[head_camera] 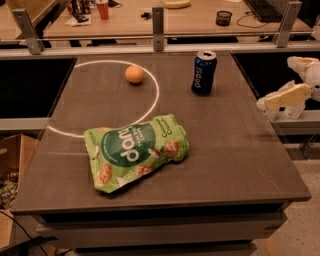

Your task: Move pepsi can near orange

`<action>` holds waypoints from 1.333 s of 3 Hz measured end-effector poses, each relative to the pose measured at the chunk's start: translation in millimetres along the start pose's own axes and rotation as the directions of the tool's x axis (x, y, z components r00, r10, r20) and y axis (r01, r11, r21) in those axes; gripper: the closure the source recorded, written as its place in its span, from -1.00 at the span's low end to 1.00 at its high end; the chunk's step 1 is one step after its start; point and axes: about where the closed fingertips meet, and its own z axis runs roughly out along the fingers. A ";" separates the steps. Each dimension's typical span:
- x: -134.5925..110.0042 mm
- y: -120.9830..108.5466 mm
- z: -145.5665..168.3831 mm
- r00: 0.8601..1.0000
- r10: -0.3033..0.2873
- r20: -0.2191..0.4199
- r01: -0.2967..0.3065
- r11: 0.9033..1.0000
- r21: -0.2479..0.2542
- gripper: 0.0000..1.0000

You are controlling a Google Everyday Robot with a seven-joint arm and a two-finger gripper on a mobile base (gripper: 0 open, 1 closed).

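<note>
The pepsi can (204, 73) stands upright at the far right of the dark table (235, 150), dark blue with a silver top. The orange (134, 74) lies at the far left-centre, inside a white circle painted on the table, about a hand's width left of the can. My gripper (266, 104) is off the table's right edge, to the right of the can and slightly nearer the camera, clear of it and holding nothing.
A green snack bag (135, 151) lies flat in the middle of the table. A rail with metal posts (158, 27) runs along the far edge. Behind it is another table with a red cup (102, 9) and a banana (176, 4). A cardboard box (10, 165) sits at the left.
</note>
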 end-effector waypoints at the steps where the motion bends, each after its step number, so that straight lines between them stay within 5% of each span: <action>1: -14.0 -17.4 24.8 0.999 -0.015 0.044 0.013 0.998 0.054 -1.00; 2: -21.9 -30.5 47.6 0.998 -0.006 0.059 0.000 0.996 0.094 -1.00; 4: -39.6 -14.8 98.3 0.989 0.087 0.120 -0.092 0.995 0.037 -1.00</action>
